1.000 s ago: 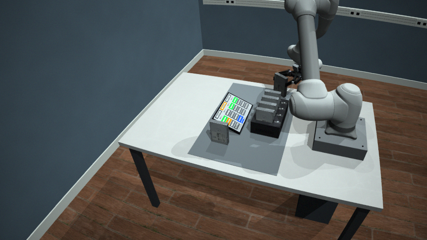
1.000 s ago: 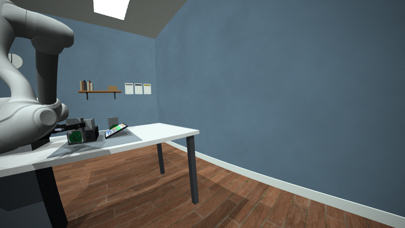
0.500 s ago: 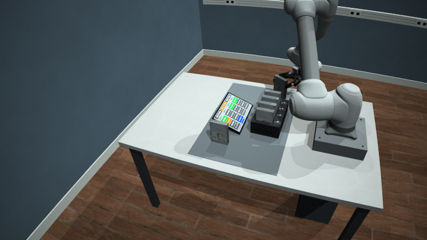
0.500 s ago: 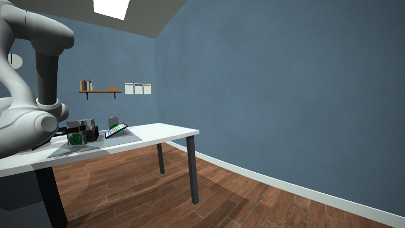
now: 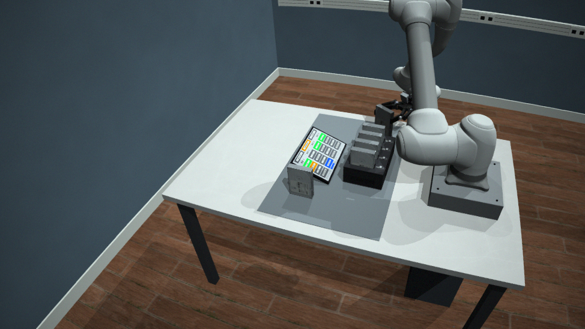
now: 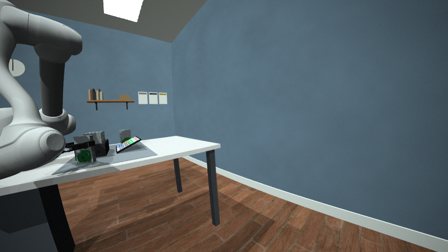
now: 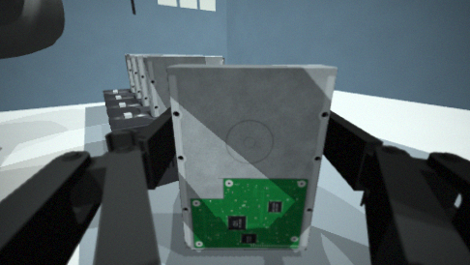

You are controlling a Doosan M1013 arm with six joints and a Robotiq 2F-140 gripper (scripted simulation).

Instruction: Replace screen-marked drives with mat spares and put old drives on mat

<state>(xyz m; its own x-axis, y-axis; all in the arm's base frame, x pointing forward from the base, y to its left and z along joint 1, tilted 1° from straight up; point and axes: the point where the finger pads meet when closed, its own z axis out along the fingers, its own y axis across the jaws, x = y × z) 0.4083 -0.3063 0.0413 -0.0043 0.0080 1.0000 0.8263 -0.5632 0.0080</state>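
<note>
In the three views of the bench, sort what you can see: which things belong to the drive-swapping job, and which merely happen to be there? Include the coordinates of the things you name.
Part of the job:
- gripper [image 5: 392, 112] [image 6: 94, 144] [image 7: 248, 124]
- gripped drive [image 5: 383, 117] [image 6: 83, 153] [image 7: 251, 102]
- standing drive [image 5: 300, 182] [image 6: 124, 134]
- dock [image 5: 361, 176] [image 6: 101, 149]
- screen [image 5: 323, 153] [image 6: 128, 146]
- mat [image 5: 343, 221] [image 6: 137, 152]

Just there:
- wall shelf [image 6: 111, 101]
- books [image 6: 90, 94]
- three wall sheets [image 6: 153, 98]
- clock [image 6: 18, 67]

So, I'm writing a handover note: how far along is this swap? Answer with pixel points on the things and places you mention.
Done: nothing I can confirm; four drives [image 5: 363, 157] stand in the dock [image 5: 361, 176]. In hand: the gripper [image 7: 248, 124] grips one drive [image 5: 383, 119] [image 6: 83, 150] [image 7: 247, 111]. Left: another drive [image 5: 300, 182] [image 6: 124, 134] stands on the mat [image 5: 347, 217] [image 6: 137, 154], apparently still to be fitted.
</note>
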